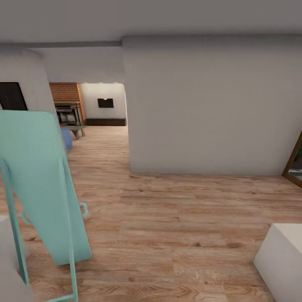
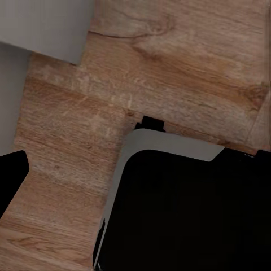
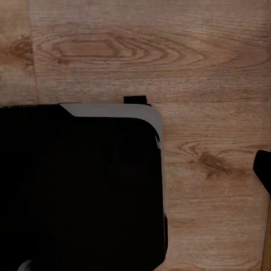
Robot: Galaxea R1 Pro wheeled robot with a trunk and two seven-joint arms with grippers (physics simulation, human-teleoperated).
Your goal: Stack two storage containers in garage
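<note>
- wood-plank floor [image 1: 176,235]: light brown boards with strong grain, running across the whole foreground of the head view and on through the doorway; the same planks show in the left wrist view [image 2: 169,62] and the right wrist view [image 3: 186,51].
- grey wall [image 1: 209,109]: a broad plain block standing at the middle and right of the head view, its base meeting the planks.
- doorway [image 1: 105,109]: an opening left of the grey wall, giving onto the living room [image 1: 94,105] well beyond.
- brick fireplace [image 1: 67,105]: red brick with a dark surround, seen through the opening; a low dark bench [image 1: 105,122] runs along the white far wall beside it.
- turquoise frame [image 1: 42,188]: a tall panel leaning tilted on thin legs at the left of the head view, with a blue object [image 1: 66,138] partly hidden behind its right edge.
- white block [image 1: 281,260]: a pale box-like corner at the lower right of the head view; what it is cannot be told.
- wooden-framed edge [image 1: 295,161]: at the far right, cut off by the picture's border.
- dark body with a pale grey rim [image 2: 186,209]: black, rounded corner, over the planks in the left wrist view; a like one [image 3: 84,180] in the right wrist view.
- jaws: whether released or clenched cannot be told on either arm.
- storage containers: their place cannot be told from these views.
</note>
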